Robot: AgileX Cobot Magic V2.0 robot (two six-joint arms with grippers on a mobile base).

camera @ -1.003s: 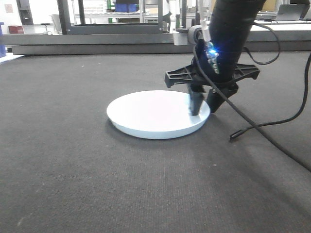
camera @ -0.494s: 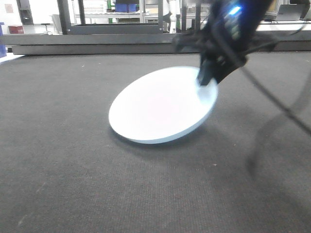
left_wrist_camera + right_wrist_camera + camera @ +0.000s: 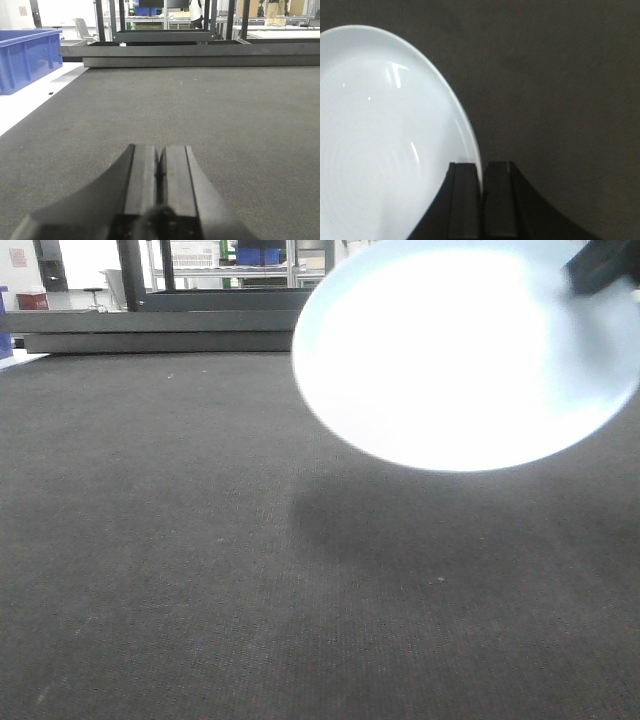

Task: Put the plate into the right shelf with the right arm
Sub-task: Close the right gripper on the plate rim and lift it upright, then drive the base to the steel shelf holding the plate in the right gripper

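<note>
Right gripper [image 3: 481,167] is seen clenched on the plate [image 3: 380,140], with its two fingers [image 3: 465,200] pinched across the low rim, one on each face. A rim pinch is judged to be the only purchase that so shallow and glossy a plate offers. In the front view the plate [image 3: 470,350] is held clear of the table [image 3: 200,590], over its right part. It is steeply tilted with a broad face turned to the camera, and a shadow is cast on the dark mat beneath. The tilt is judged to follow from a grip at one edge only, so slipping on the smooth glaze is to be watched. Left gripper [image 3: 159,155] is closed on nothing, low over the mat and nowhere near the plate, so the carry is thought to be left unobstructed. A blue bin [image 3: 27,57] is seen off the table's left edge, and dark low rails [image 3: 160,330] are ranged along its far edge. Steel shelving can be made out in the background.
</note>
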